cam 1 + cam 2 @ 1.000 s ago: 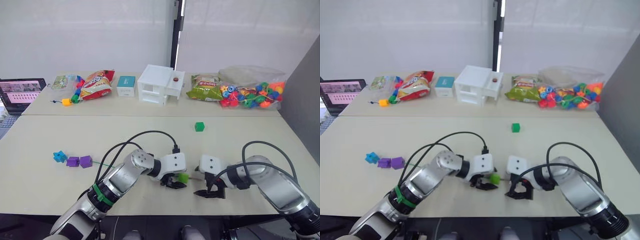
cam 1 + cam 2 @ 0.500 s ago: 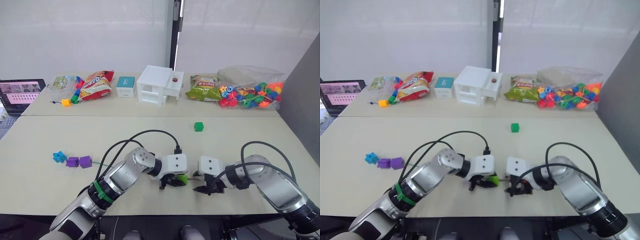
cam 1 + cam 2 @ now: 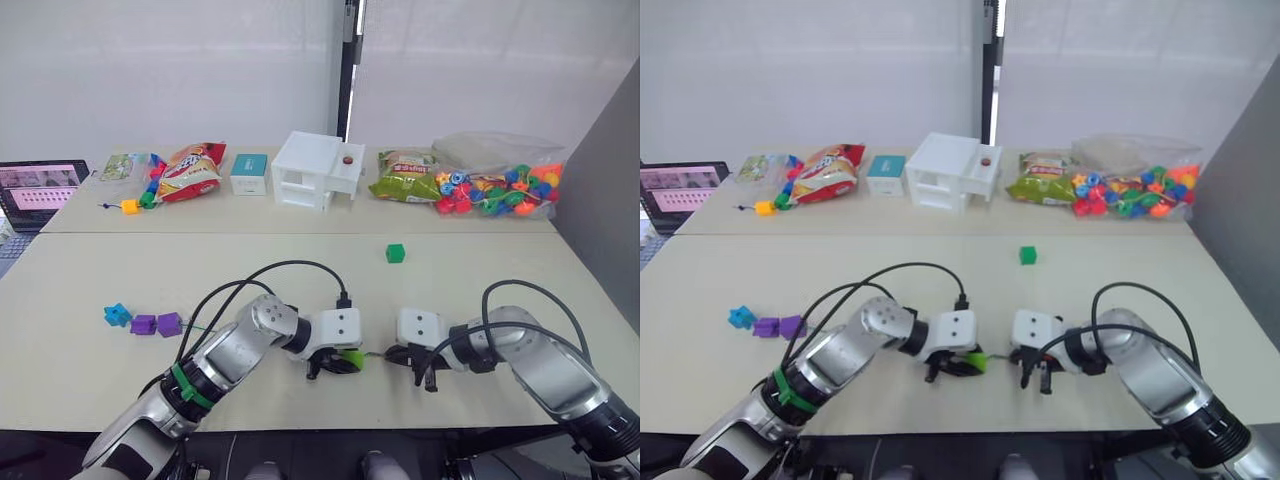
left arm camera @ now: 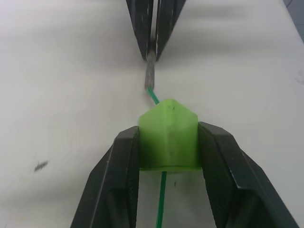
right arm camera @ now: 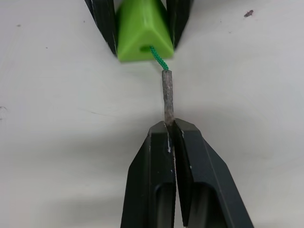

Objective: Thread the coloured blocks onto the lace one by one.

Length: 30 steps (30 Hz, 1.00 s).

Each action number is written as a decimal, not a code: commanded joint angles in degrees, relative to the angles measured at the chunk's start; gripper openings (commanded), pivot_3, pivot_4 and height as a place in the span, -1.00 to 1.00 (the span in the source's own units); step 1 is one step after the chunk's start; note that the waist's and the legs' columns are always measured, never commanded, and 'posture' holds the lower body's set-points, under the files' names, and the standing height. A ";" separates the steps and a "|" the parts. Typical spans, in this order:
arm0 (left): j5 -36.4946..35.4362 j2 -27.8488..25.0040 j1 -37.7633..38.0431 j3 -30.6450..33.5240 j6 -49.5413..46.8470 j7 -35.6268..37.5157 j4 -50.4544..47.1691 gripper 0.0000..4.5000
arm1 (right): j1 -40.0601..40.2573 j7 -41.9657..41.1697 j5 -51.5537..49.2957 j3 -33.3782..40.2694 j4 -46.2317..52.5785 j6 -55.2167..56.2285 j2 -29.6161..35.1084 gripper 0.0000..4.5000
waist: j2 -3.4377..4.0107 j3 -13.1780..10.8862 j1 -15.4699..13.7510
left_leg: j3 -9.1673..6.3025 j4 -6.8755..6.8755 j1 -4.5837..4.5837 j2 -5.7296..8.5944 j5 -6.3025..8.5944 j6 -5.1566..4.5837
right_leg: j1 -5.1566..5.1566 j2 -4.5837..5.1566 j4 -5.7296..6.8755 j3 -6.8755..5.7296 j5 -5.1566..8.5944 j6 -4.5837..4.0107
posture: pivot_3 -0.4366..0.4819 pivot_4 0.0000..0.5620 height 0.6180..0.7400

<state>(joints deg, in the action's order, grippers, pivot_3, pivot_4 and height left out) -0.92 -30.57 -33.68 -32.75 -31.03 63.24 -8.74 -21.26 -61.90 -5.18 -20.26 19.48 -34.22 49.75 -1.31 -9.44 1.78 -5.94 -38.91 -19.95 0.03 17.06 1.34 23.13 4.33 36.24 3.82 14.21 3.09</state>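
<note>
Bright, even, soft light from above

The table [image 3: 90, 290] is evenly lit, with only faint shadows under the arms. The white wall [image 3: 180, 70] behind looks washed out. Wrist views are sharp near the fingers, softening and blurring toward the far edge.

A lime-green block [image 4: 168, 134] is seen between the black fingers [image 4: 115, 180] of the left end effector [image 4: 167, 156]. A darker green lace [image 5: 158, 58] with a grey tip [image 5: 167, 97] is shown, the tip pinched by the black right end effector [image 5: 171, 135]. The table [image 3: 500, 280] is coloured pale beige. On it, a light blue block [image 3: 117, 314], two purple blocks [image 3: 156, 325] and a darker green block [image 3: 396, 253] are seen. At the far edge, a white box [image 3: 318, 171] and a clear bag of red, blue, orange and green beads [image 3: 497, 190] are shown.
</note>
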 commanded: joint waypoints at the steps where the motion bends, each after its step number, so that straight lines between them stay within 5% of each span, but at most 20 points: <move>1: 0.19 -8.78 3.00 4.72 3.60 3.10 2.37 -0.42 | -0.88 -0.41 1.26 -0.45 1.01 -1.98 1.09 -1.00 | 0.00 0.00 0.42 | 0.00 0.02 0.00 -0.01 0.00 0.00 | 0.01 -0.01 0.02 0.00 0.00 0.00 | -0.05 -0.47 1.00; 4: -0.47 -19.51 5.75 9.98 12.43 7.85 7.98 -0.42 | -2.19 -2.09 0.32 -1.19 4.09 -4.40 2.02 -1.00 | 0.03 -0.01 1.11 | 0.00 0.08 0.02 -0.08 0.00 0.00 | 0.10 -0.05 0.08 0.00 0.01 -0.02 | -0.05 -0.47 1.00; 9: 1.28 -28.79 6.63 14.34 25.64 11.26 22.02 -0.42 | -3.83 -1.59 0.16 -2.09 5.96 -7.11 0.83 -1.00 | 0.16 -0.04 1.03 | 0.06 0.19 0.11 -0.13 0.00 0.00 | 0.13 -0.08 0.11 0.00 0.04 -0.08 | -0.05 -0.47 1.00; 13: 3.11 -31.83 5.65 16.05 33.63 11.35 31.84 -0.42 | -4.15 -0.88 0.34 -2.37 6.06 -7.88 -0.24 -1.00 | 0.21 -0.05 0.81 | 0.09 0.18 0.10 -0.11 0.00 0.00 | 0.13 -0.05 0.11 -0.01 0.04 -0.07 | -0.05 -0.47 1.00; 19: -0.06 -30.53 7.52 19.89 34.53 11.61 30.56 -0.42 | -4.46 -0.32 0.15 -2.89 6.07 -8.38 -1.32 -1.00 | 0.28 -0.05 0.86 | 0.13 0.16 0.09 -0.07 0.01 -0.01 | 0.31 0.00 0.54 0.00 0.04 -0.07 | -0.05 -0.47 1.00; 21: -4.05 -29.41 8.15 22.67 31.01 12.17 26.48 0.04 | -4.96 -0.10 -0.13 -3.02 6.07 -8.83 -2.01 -1.00 | 0.28 -0.05 0.87 | 0.12 0.16 -0.04 -0.07 0.01 -0.01 | 0.52 0.00 0.69 0.00 0.04 -0.08 | -0.05 -0.47 1.00; 27: -11.69 -28.09 8.40 26.19 18.80 14.24 12.67 0.90 | -7.05 0.08 -0.19 -3.88 5.90 -10.24 -3.53 -1.00 | 0.18 -0.12 0.68 | 0.04 0.01 -0.68 -0.03 0.00 0.00 | 1.17 0.00 0.88 0.01 0.02 -0.10 | -0.05 -0.47 1.00; 30: -17.23 -23.37 7.95 26.17 10.75 12.12 2.76 0.90 | -8.53 0.29 0.31 -5.16 5.47 -11.00 -4.52 -1.00 | 0.18 -0.13 0.55 | 0.03 -0.02 -0.78 0.03 0.00 0.00 | 1.22 0.07 0.86 0.01 0.02 -0.10 | -0.05 -0.47 1.00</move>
<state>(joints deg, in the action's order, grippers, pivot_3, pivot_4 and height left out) -14.09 -55.93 -24.92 -7.26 -16.18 76.73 0.67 -28.75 -61.78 -5.05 -24.95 23.85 -44.63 45.41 -1.13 -9.57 2.33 -5.90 -38.93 -20.74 0.06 17.06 1.34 24.33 4.40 37.07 3.83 14.22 3.00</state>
